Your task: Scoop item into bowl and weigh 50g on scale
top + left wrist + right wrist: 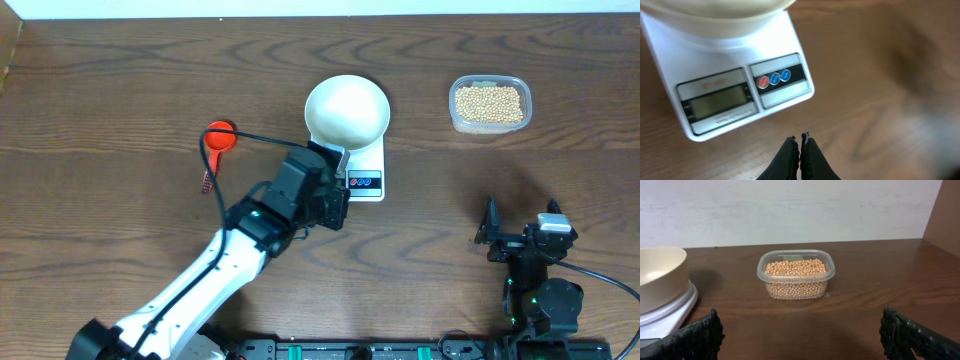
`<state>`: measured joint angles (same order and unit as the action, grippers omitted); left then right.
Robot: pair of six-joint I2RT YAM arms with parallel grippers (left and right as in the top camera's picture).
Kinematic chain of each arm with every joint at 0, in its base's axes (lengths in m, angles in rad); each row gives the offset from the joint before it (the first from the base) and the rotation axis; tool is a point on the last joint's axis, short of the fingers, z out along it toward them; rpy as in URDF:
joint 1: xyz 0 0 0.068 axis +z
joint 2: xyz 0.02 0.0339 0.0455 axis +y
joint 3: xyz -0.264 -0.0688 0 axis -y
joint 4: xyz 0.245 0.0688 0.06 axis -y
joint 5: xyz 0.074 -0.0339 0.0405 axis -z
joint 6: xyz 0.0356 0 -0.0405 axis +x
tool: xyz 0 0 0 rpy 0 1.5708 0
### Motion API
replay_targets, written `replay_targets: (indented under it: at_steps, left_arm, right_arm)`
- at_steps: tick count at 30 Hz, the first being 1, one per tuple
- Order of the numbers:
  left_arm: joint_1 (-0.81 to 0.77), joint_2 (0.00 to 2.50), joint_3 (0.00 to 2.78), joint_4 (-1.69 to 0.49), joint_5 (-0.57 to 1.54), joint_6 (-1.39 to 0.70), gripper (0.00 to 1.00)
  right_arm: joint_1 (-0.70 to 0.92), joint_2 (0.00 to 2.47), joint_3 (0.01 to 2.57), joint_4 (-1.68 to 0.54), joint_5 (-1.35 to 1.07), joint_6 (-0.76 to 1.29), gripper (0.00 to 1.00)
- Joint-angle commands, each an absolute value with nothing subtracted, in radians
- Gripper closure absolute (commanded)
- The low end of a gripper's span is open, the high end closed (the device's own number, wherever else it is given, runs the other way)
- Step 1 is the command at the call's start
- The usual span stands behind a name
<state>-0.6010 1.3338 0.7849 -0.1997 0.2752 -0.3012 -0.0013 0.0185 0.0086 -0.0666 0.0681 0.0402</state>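
Worktop [120, 90] of dark brown wood grain fills the overhead view, with a pale wall along its far edge.

Left arm [200, 280], white with black joints, reaches diagonally from the near edge toward the middle. Its wrist is bent so that the camera looks down on the front of the scale. The left end effector [800, 137] is closed, its two black fingers pressed almost together and gripping nothing. It hovers over bare wood just in front of the scale's front edge.

Right arm [540, 290] is folded low at the near right corner. The right end effector [800, 315] is spread wide open and empty, and it faces the tub across the wood.

White rectangular scale [368, 165] sits near the centre. The round white bowl [347, 108] rests on its platform, overhanging the back, and looks empty.

Clear plastic tub [796, 281] with rounded corners stands well apart to the right. It holds the item, many small tan-yellow beans [489, 102], filled to near the rim.

Red scoop [219, 135] lies on the wood to the left of the scale.

On the scale's front, a grey display [720, 100] is blank. Beside it sit three round buttons [774, 79], one red and two blue. Faint print above and below the display is too blurred to read.
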Motion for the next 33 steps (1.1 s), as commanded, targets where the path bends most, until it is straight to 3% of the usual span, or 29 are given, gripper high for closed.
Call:
replay_targets:
  at_steps: [1, 6, 18, 33]
  left_arm:
    - [-0.657, 1.37, 0.799, -0.165, 0.02, -0.437, 0.93]
    - [-0.7, 1.455, 0.799, -0.089, -0.105, -0.451, 0.93]
    - [-0.703, 1.647, 0.799, 0.117, -0.105, -0.398, 0.93]
    - [-0.704, 1.73, 0.799, 0.179, -0.106, -0.324, 0.93]
  right_arm:
    - [0.006, 0.017, 0.006, -0.067, 0.076, 0.036, 0.01]
    - [0.006, 0.017, 0.006, -0.067, 0.076, 0.036, 0.01]
    - [0.006, 0.017, 0.006, -0.067, 0.076, 0.036, 0.01]
    - [0.006, 0.017, 0.006, -0.067, 0.076, 0.036, 0.01]
